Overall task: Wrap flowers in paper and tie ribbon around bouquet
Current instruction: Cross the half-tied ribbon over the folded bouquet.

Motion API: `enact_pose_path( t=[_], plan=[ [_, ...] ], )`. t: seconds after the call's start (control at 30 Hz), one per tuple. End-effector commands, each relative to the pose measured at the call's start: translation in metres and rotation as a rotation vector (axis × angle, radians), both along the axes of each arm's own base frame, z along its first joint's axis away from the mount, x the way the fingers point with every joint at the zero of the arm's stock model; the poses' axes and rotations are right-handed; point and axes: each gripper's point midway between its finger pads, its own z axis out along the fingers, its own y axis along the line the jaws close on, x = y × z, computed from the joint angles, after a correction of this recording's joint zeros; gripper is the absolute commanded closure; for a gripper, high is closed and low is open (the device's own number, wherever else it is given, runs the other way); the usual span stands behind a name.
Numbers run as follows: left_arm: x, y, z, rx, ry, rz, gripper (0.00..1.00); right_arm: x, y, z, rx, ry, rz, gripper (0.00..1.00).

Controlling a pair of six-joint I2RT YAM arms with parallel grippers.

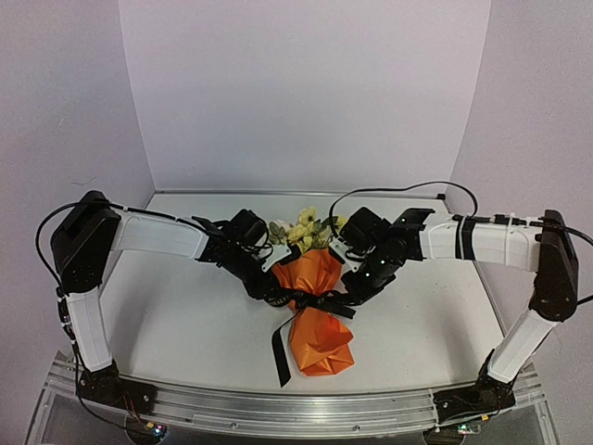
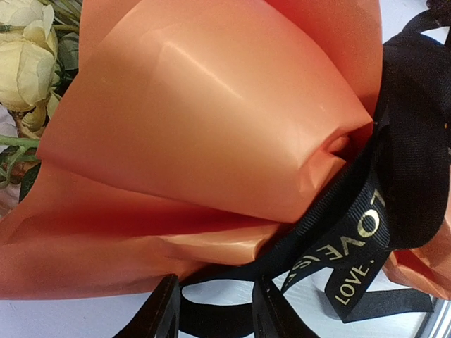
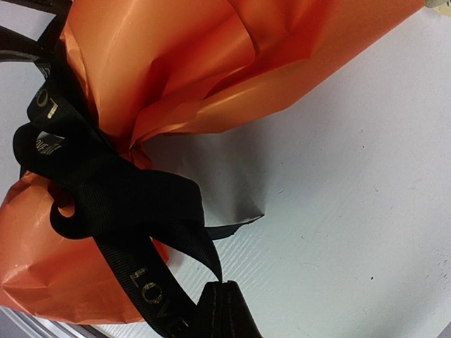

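Note:
The bouquet lies mid-table, its orange paper cinched at the middle by the black ribbon. The yellow flowers stick out at its far end. One ribbon tail trails toward the near edge. My left gripper sits at the bouquet's left side with its jaws apart and a ribbon strand running between them. On the bouquet's right, my right gripper is shut, pinching the tapered end of a ribbon loop. In the left wrist view a pale bloom shows at the upper left.
The white table is walled by pale panels at the back and sides. A metal rail runs along the near edge by the arm bases. Black cables loop above the right arm.

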Motion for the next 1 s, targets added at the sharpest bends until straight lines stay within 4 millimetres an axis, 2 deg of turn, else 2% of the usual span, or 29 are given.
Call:
enact_pose_path(
  t=[0.0,0.3,0.5,0.6,0.8,0.97],
  plan=[
    [0.013,-0.013,0.012,-0.027,-0.060,0.012,0.64,-0.001,0.000,0.010,0.029,-0.020,-0.012,1.00],
    [0.008,-0.024,0.017,-0.070,-0.083,0.012,0.73,-0.001,0.000,0.009,0.029,-0.020,-0.015,1.00],
    [0.000,-0.026,0.019,-0.087,-0.078,0.009,0.88,-0.001,-0.001,0.009,0.030,-0.020,-0.017,1.00],
    [-0.002,-0.026,0.025,-0.108,-0.080,0.021,0.99,-0.001,-0.001,0.010,0.031,-0.022,-0.018,1.00],
    [-0.002,-0.020,0.044,-0.147,-0.108,0.070,1.00,0.000,-0.004,0.009,0.017,-0.035,-0.022,1.00],
    [-0.003,-0.009,0.057,-0.176,-0.135,0.121,1.00,0.009,-0.017,0.010,-0.040,-0.086,-0.064,1.00]
  ],
)
